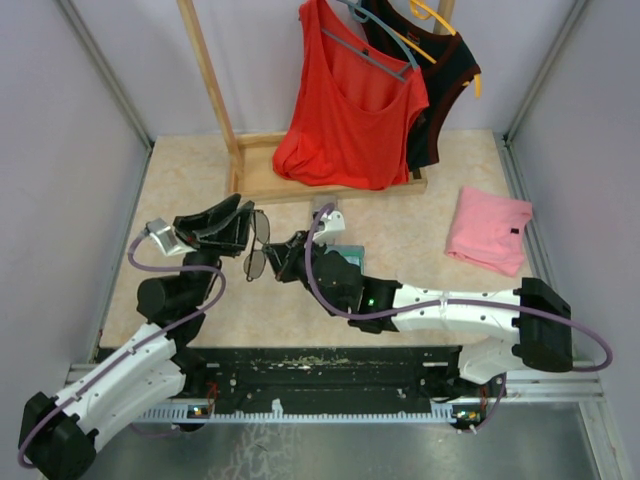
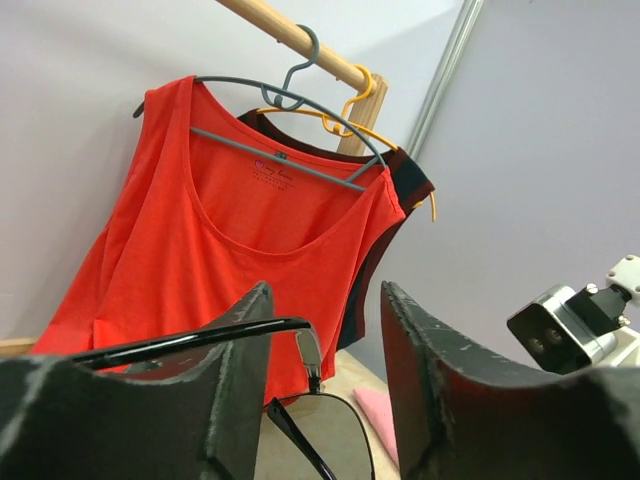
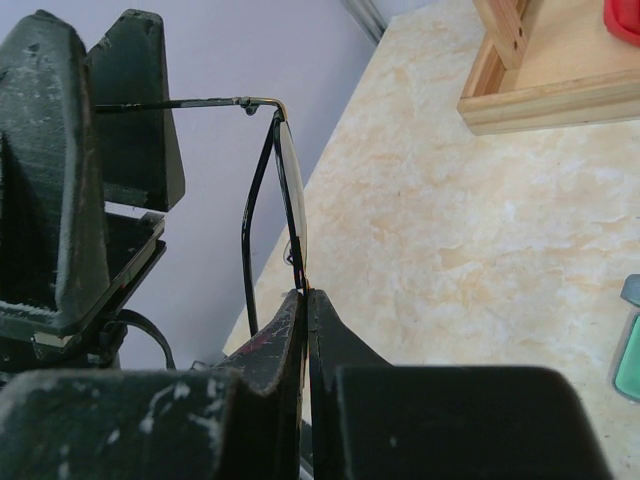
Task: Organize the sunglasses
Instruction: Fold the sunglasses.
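Above the table (image 1: 430, 200), left of middle, both grippers meet on one pair of sunglasses (image 1: 258, 243), held off the surface. Right gripper (image 3: 305, 293): black fingers pinched tight on the thin dark wire rim beside a squarish, grey-tinted lens. Left gripper (image 2: 325, 300): jaws parted, one slim glossy arm of the frame lying against one finger's edge. Surface beige, marbled.
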Action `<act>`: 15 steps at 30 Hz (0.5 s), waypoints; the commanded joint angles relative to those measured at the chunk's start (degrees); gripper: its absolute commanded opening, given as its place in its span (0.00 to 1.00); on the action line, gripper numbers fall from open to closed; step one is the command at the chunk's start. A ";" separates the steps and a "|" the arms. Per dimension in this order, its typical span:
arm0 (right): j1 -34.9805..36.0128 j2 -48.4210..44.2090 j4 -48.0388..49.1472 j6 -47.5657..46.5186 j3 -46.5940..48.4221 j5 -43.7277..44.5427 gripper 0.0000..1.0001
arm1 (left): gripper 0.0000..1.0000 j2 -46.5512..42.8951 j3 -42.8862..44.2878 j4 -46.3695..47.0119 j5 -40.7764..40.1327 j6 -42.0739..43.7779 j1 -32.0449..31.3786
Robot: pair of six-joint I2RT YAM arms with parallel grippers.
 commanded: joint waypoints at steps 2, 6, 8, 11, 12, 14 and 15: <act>-0.70 -1.60 2.06 -1.57 2.77 2.19 0.00 | 0.60 -1.40 0.34 -0.23 -0.08 0.23 0.00; -1.51 -3.63 1.31 -3.37 1.36 4.92 0.00 | 0.68 -3.60 1.83 -5.77 0.17 0.19 0.00; -2.59 -5.58 0.33 -3.96 -0.13 6.85 0.00 | 0.71 -5.59 2.78 -11.09 -0.42 0.07 -0.03; -5.13 -9.52 -1.43 -3.06 -3.31 8.17 0.00 | 0.72 -8.76 4.51 -20.03 -0.76 0.53 0.00; -5.98 -11.00 -1.96 -3.16 -4.45 8.71 0.00 | 0.72 -9.73 5.01 -23.00 -0.99 0.56 0.00; -7.30 -14.58 -2.57 -4.75 -6.85 10.14 0.00 | 0.71 -11.31 5.98 -29.36 -1.66 0.57 0.00; -7.76 -16.14 -2.55 -6.06 -8.15 10.66 0.00 | 0.69 -11.87 6.66 -32.36 -2.23 0.30 0.00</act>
